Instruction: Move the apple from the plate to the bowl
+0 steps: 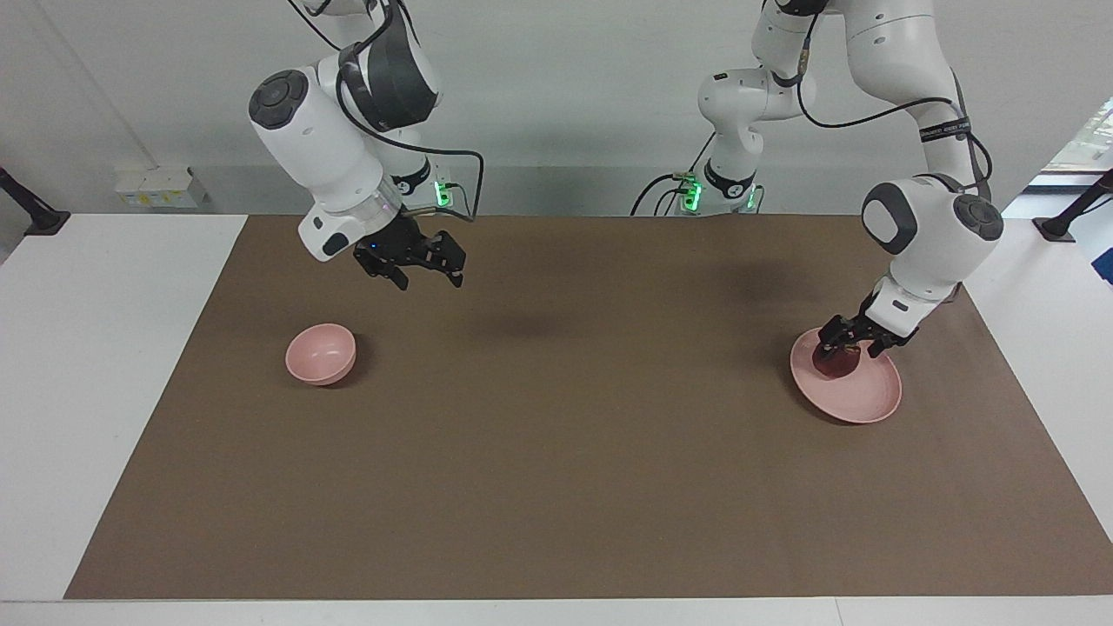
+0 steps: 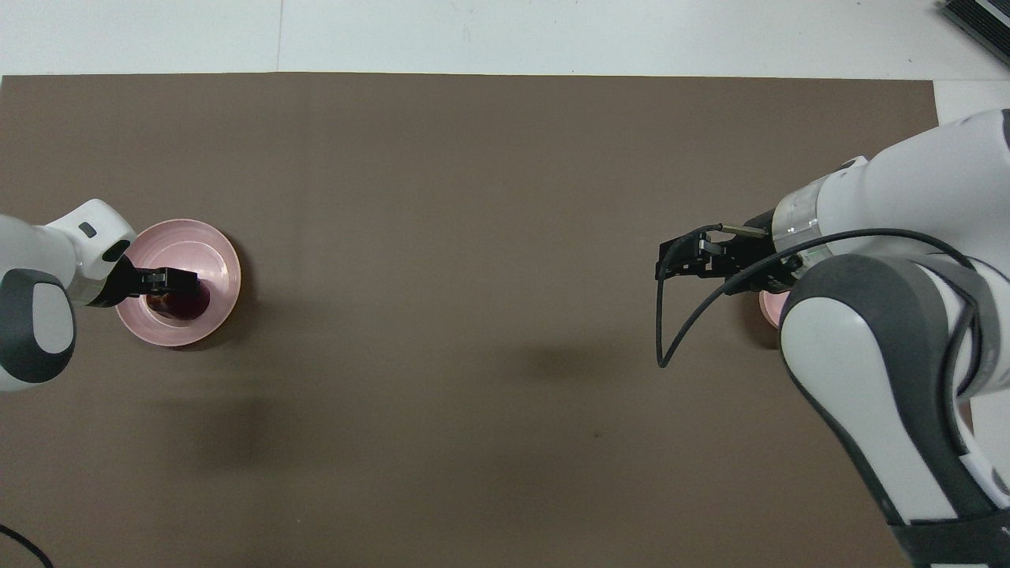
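Brown matting, a flat rectangular sheet (image 1: 556, 452), covers most of the white table (image 1: 96, 365) and carries everything else. Two white Franka arms come in over it. The right arm (image 1: 322, 156) hangs in the air, and its black two-finger gripper, the right gripper (image 1: 426, 276), is over bare mat beside the bowl, toward the middle of the table, with its fingers spread apart and nothing between them. The left arm (image 1: 930, 235) bends down at its own end of the table, and the left gripper (image 1: 850, 346) sits low on the plate with its jaws wide, one finger on each side of the apple; whether the fingers press the fruit cannot be told. Next in size is the flat, shallow, round pale pink plate (image 1: 865, 396), lying on the mat toward the left arm's end. The small, deep, round pale pink bowl (image 1: 320, 354) stands well apart from it, toward the right arm's end, and holds nothing. Smallest is the round dark red apple (image 1: 832, 363), which rests on the plate, on the part of it nearer to the robots, partly covered by the left gripper.
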### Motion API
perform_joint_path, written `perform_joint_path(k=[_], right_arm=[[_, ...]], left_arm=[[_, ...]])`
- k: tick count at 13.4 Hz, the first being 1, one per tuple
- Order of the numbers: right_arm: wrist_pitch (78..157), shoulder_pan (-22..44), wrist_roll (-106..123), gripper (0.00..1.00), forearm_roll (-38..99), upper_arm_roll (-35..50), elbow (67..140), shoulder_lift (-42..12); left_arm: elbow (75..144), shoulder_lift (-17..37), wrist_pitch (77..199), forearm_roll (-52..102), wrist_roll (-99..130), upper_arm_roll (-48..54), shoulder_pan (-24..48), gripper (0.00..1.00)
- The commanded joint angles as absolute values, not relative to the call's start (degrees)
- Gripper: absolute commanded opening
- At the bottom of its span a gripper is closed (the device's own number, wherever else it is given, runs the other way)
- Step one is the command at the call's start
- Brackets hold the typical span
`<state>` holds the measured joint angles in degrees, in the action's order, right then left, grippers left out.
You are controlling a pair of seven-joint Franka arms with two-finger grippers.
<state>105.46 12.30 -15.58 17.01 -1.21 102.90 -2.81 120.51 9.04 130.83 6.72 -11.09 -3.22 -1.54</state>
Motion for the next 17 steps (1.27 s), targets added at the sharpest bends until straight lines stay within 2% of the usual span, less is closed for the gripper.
perform_joint_path(k=[1, 3, 4, 5, 6, 7, 8, 14, 17], right_arm=[[106.88, 12.04, -16.17, 1.00, 18.81, -1.23, 103.89, -2.55], [106.88, 11.95, -16.17, 1.00, 18.81, -1.23, 104.50, -2.55], [106.88, 12.04, -16.17, 1.00, 18.81, -1.23, 104.76, -2.55], [106.79, 12.04, -16.26, 1.00, 19.07, -1.14, 104.77, -2.55], [106.70, 11.87, -16.35, 1.00, 20.73, -1.23, 104.85, -2.55], [106.61, 11.78, -16.35, 1.00, 22.31, -1.23, 105.64, -2.46], [106.87, 11.86, -16.43, 1.00, 22.67, -1.23, 106.17, -2.29], [106.70, 10.81, -20.29, 1.00, 31.19, -1.40, 105.03, -2.72], [106.70, 10.72, -28.27, 1.00, 35.23, -1.49, 102.31, -2.72]], left_arm=[[122.61, 7.47, 131.23, 7.65, -11.43, -3.43, -0.35, 1.00], [122.35, 7.47, 130.87, 7.65, -11.43, -3.60, 0.35, 1.00], [122.34, 7.56, 130.87, 7.65, -11.43, -3.60, 0.35, 0.86], [122.26, 7.56, 130.26, 7.56, -11.69, -3.78, 0.09, 0.58], [121.65, 7.56, 127.30, 6.95, -11.78, -3.78, -0.26, 0.24], [120.68, 7.47, 125.09, 5.81, -11.86, -3.78, -0.52, 0.05], [120.33, 7.30, 124.63, 4.58, -11.87, -3.78, -0.53, 0.00], [116.82, 4.75, 123.93, 4.48, -11.96, -2.99, 0.53, 0.00], [114.09, 4.04, 124.10, 4.75, -11.95, -2.20, 4.02, 0.00]])
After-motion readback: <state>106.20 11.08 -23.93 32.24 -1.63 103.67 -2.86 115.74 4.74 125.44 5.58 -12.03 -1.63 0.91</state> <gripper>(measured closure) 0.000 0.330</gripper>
